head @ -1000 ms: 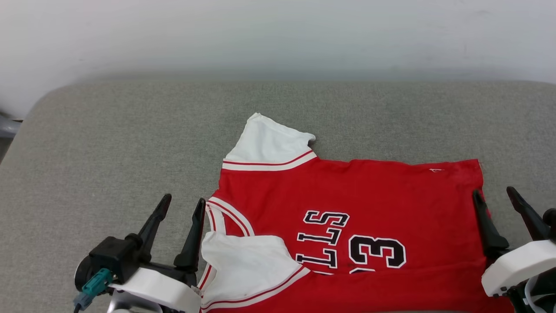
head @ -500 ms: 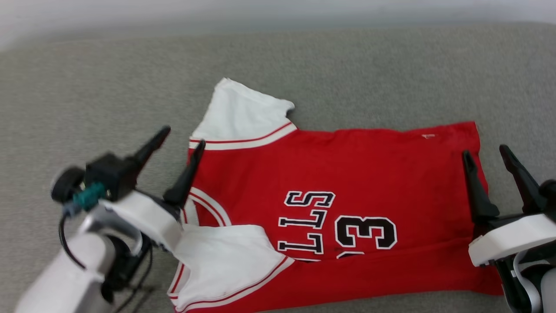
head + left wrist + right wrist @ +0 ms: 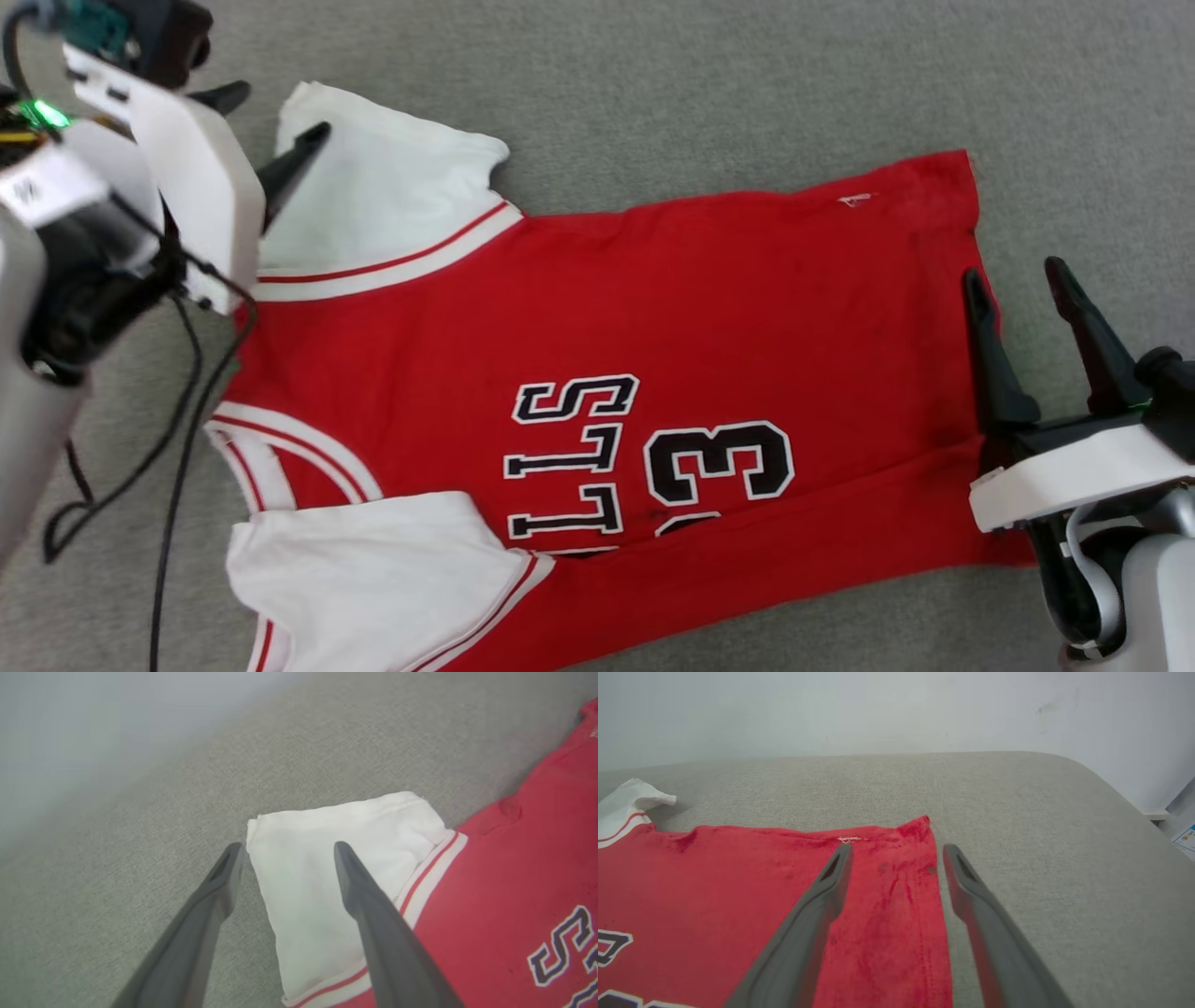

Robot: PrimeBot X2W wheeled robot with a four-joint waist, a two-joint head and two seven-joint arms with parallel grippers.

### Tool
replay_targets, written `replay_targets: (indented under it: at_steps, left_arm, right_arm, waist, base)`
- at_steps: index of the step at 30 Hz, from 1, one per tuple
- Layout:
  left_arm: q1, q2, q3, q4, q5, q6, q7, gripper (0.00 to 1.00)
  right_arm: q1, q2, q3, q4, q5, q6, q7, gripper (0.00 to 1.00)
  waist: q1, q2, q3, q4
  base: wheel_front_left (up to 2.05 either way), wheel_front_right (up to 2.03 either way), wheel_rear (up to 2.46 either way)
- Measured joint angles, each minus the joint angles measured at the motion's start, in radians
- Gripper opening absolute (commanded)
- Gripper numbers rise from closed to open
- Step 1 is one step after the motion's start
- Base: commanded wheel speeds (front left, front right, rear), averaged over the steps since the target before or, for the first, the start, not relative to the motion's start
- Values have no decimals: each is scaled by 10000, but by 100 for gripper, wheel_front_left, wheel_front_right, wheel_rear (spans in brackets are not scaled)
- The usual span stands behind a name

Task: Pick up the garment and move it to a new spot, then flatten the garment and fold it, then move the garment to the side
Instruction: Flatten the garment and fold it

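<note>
Left tool (image 3: pixel 271 114) moved over garment (image 3: pixel 653 308), wide open, empty

Bare grey cushion (image 3: pixel 700 75) lies open around the garment (image 3: pixel 653 308), bounded beyond by a pale wall (image 3: pixel 831 709).

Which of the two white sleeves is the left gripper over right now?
The far sleeve, lying flat on the grey cushion; the open left gripper straddles its edge. The near sleeve is folded over the red front.
</note>
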Motion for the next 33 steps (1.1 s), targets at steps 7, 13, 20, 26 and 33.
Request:
replay_targets:
  at_steps: [7, 13, 20, 26, 33]
  left_arm:
    - [-1577, 299, -238, 1097, -384, 96, 2374, 100]
    - [-2140, 123, -339, 2224, -454, 224, 2951, 100]
    - [-2454, -65, -456, 3173, -393, 182, 2853, 100]
    - [-2508, -242, -462, 3555, -656, 153, 2847, 0]
    - [-2125, -543, -362, 3758, -736, 73, 1593, 0]
  right_arm:
    - [-192, 203, 6, 393, 12, 0, -173, 100]
    - [-353, 311, 128, 583, -17, 0, -270, 100]
    - [-422, 376, 249, 690, 36, 0, -297, 100]
    - [-421, 393, 184, 711, 48, 0, -295, 100]
    - [-445, 270, 157, 713, -48, 0, 81, 100]
  waist:
    - [0, 0, 605, -587]
    - [-1, 0, 866, -844]
    - [-2, 0, 1117, -1006]
    - [-2, 0, 1162, -970]
    - [-2, 0, 734, -749]
  base:
    - [0, 0, 0]
    - [0, 0, 0]
    - [0, 0, 0]
    - [0, 0, 0]
    - [0, 0, 0]
